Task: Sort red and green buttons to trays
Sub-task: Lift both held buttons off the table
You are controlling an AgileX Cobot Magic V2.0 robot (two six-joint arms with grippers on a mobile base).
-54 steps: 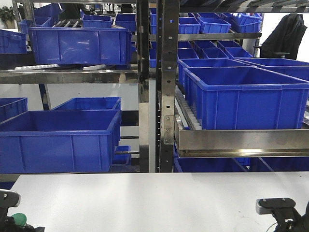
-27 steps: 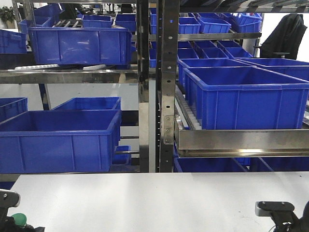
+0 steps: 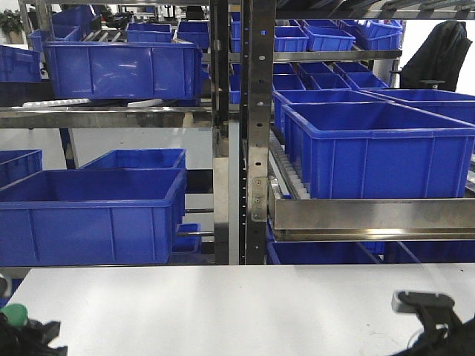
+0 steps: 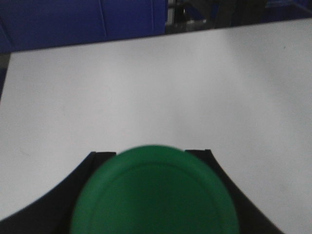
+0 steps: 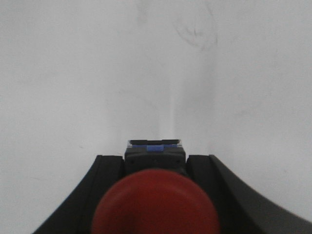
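As both hovered over the table (image 3: pixel 223 304), we logged left gripper (image 4: pixel 150 154) clamped on green button (image 4: pixel 155 195), right gripper (image 5: pixel 155 159) on red button (image 5: pixel 155 207).

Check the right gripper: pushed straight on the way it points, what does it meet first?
Probably only the white table: the right gripper, shut on the red button, faces bare tabletop in its wrist view. Nothing stands in line; depth unclear.

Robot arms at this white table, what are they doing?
Each arm has a push button in its grip. The left tool holds the green button, and the right tool holds the red button, both near the front edge of the white table. No sorting trays show in any view, so neither button is delivered yet. Blue crates fill the racks behind.
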